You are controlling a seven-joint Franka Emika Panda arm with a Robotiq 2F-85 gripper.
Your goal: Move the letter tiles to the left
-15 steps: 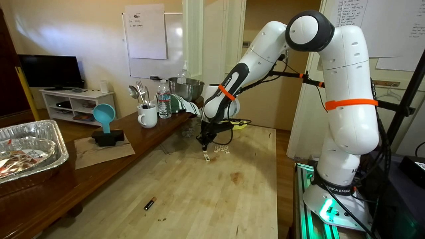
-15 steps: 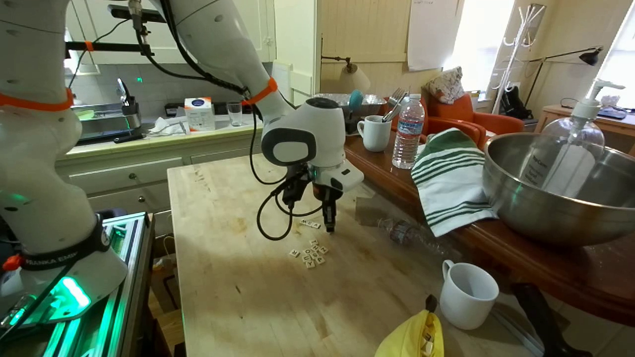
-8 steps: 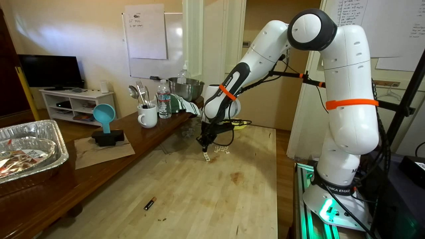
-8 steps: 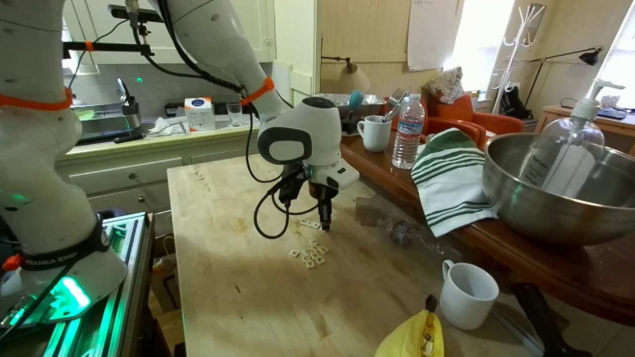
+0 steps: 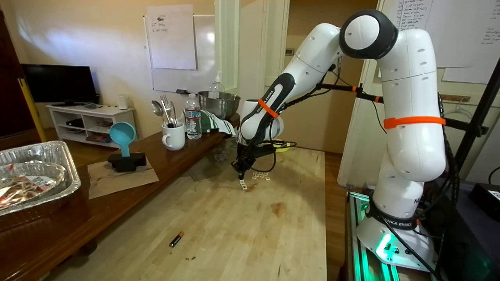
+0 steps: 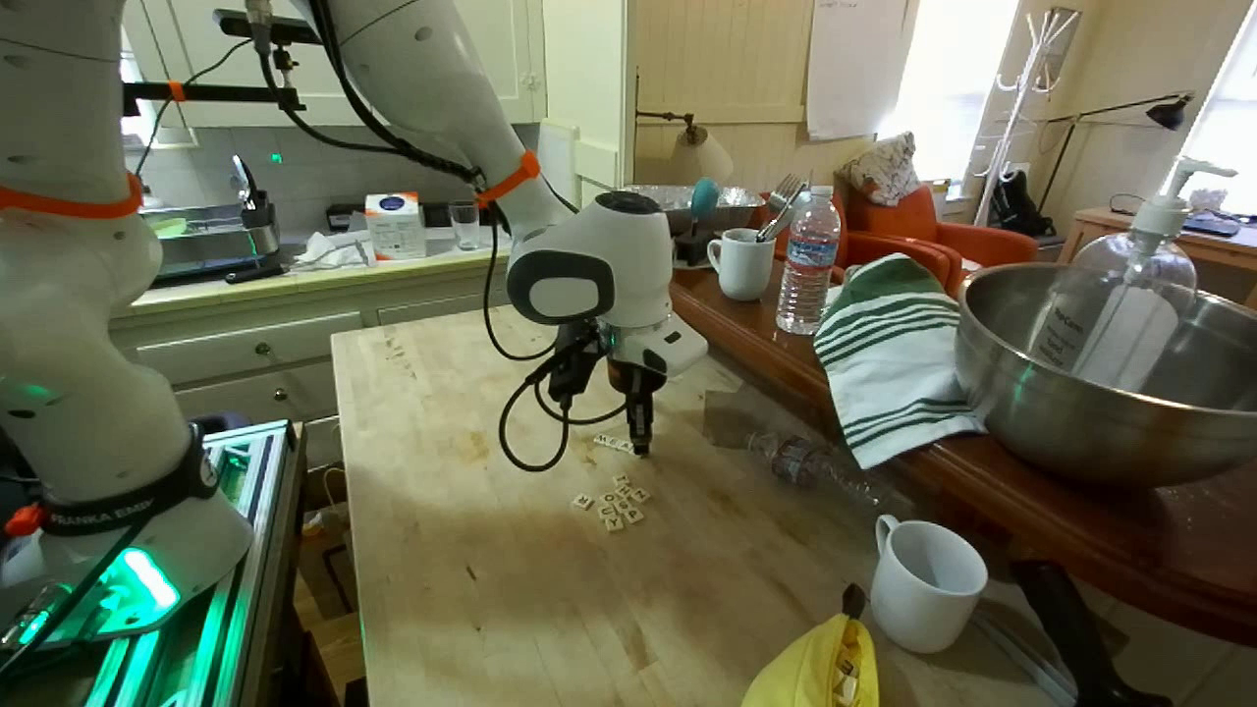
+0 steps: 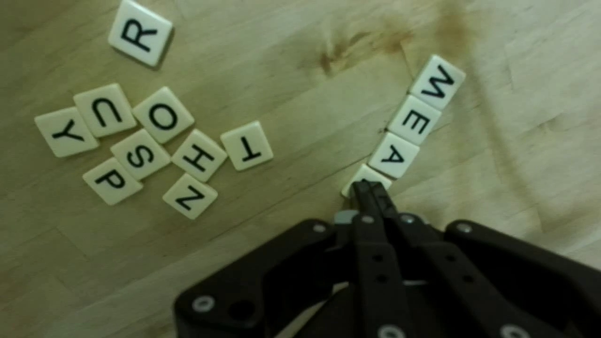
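Observation:
Four-sided pale letter tiles lie flat on the wooden table. In the wrist view, W [image 7: 437, 80], E [image 7: 414, 119] and A [image 7: 393, 155] form a slanting row. At its lower end is another tile [image 7: 366, 172], its letter mostly hidden by my gripper [image 7: 368, 184]. The fingers are shut together over that tile with nothing between them; whether they touch it I cannot tell. Several tiles cluster to the left around O [image 7: 163, 116], with R [image 7: 141, 33] apart above. Both exterior views show the gripper [image 5: 241, 177] [image 6: 640, 452] pointing down at the row's end [image 5: 243, 186] [image 6: 611, 443].
A battery [image 5: 176, 239] lies on the table. A white mug [image 6: 928, 584] and a yellow pouch-like object [image 6: 820, 663] stand near another table end. A clear plastic bottle [image 6: 793, 460] lies beside the raised dark wooden counter [image 5: 164, 156], which borders the table.
My gripper has shifted a short way from beside the row's end to over its last tile, leftward in an exterior view. The fingers stay shut; the tiles look unmoved.

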